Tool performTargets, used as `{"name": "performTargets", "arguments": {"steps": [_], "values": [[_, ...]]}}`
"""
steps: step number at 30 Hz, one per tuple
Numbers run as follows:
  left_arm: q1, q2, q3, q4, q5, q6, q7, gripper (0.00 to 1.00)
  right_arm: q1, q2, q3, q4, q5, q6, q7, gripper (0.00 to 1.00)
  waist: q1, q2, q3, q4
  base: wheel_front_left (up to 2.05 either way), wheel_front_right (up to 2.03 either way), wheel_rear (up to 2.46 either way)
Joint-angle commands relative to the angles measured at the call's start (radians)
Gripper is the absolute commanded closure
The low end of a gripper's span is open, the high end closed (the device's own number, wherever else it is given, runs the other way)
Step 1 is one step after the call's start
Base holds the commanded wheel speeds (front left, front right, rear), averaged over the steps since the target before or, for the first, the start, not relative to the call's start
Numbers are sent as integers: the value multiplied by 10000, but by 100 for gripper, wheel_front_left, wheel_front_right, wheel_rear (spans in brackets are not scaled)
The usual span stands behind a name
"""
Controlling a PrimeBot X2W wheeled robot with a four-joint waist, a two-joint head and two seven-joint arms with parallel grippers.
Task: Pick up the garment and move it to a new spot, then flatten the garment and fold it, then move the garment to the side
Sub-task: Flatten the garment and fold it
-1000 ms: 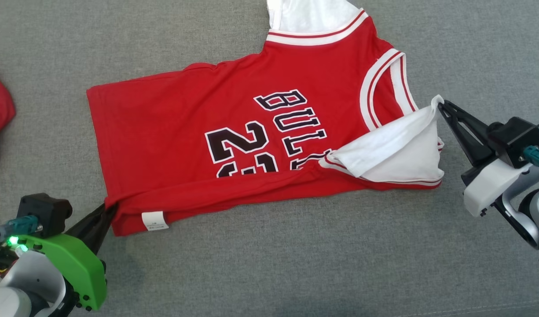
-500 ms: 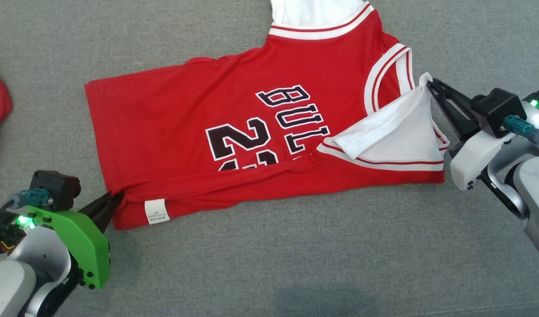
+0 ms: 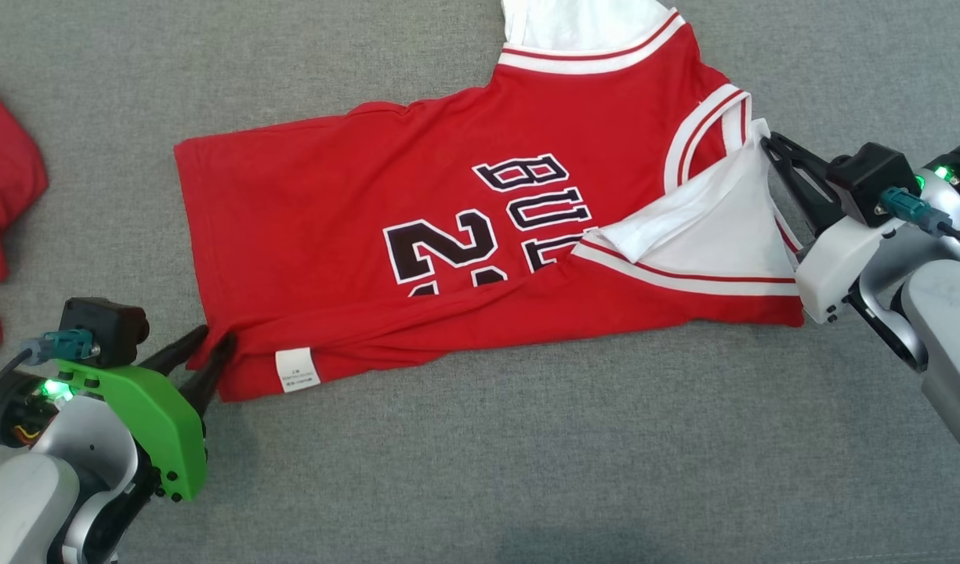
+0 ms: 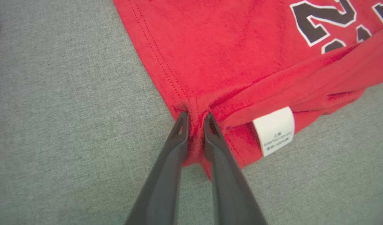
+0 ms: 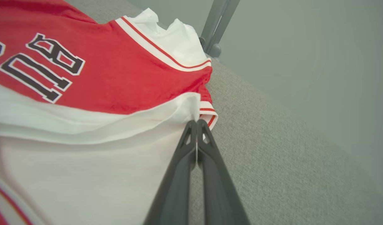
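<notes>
At 8 o'clock, left gripper (image 3: 217, 338): a second ago I had these fingers pinched together on the hem corner. Now they stand slightly apart, astride a bunched ridge of red cloth.
At 2 o'clock, right gripper (image 3: 766, 139): unchanged, fingers pressed together on the edge of the white sleeve flap.
Framing: the whole head view has slid a little, so I read that as my camera moving, not the cloth.
At centre towards 1 o'clock, garment (image 3: 354, 219): a red jersey lying on the grey surface (image 3: 527, 470), its near long edge folded over. Soft knit, white trim with thin red stripes, black lettering edged in white.
Texture underneath: coarse grey weave.
At 7 o'clock, care label (image 3: 297, 370): a small white rectangle on the fold, its print too small to read.
Cut off: the far white sleeve runs out at 12 o'clock, the fold covers the lower half of the number, and another red cloth (image 3: 1, 204) at 9 o'clock is cropped.
</notes>
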Motion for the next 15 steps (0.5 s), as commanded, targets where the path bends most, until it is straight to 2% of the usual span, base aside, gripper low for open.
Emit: {"name": "performTargets", "arguments": {"steps": [1, 2, 3, 7, 9, 15], "values": [[45, -38, 84, 28, -136, 92, -135, 0, -68, 60, -39, 159, -72, -17, -104, 79, 0, 0, -139, 31, 0, 0, 0], [118, -56, 105, 29, -141, 115, -207, 0, -30, 70, -56, 216, -148, -17, -206, 34, 0, 0, -196, 30, 0, 0, 0], [203, -75, 139, 10, -149, 155, -300, 0, 32, 80, -77, 283, -186, -17, -261, 0, 0, 0, -256, 23, 0, 0, 0], [652, -184, 289, -234, -116, 427, -848, 0, 366, 214, -334, 314, -238, -17, -554, 0, 0, 0, -581, -36, 0, 0, 0], [953, -218, 371, -448, 80, 677, -1239, 0, 628, 220, -579, 220, -324, -17, -730, 0, 0, 0, -805, -56, 0, 0, 0], [2073, -778, 560, -1010, 356, 1624, -2719, 0, 2177, 334, -1765, -564, -502, -18, -1102, 0, 0, 0, -1642, -39, 0, 0, 0]]}}
